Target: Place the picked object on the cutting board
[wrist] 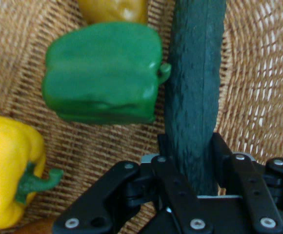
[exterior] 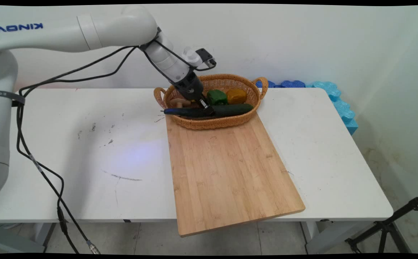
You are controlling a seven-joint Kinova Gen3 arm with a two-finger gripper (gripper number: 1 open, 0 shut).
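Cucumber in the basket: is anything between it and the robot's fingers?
No. The cucumber sits right between the gripper fingers, nothing in the gap. The green pepper lies beside it in the basket, its stem touching the cucumber.

White worktop (exterior: 86, 151), scuffed; bamboo cutting board (exterior: 227, 169) lies on it, near end overhanging front edge; wicker basket (exterior: 212, 122) on board's far end.
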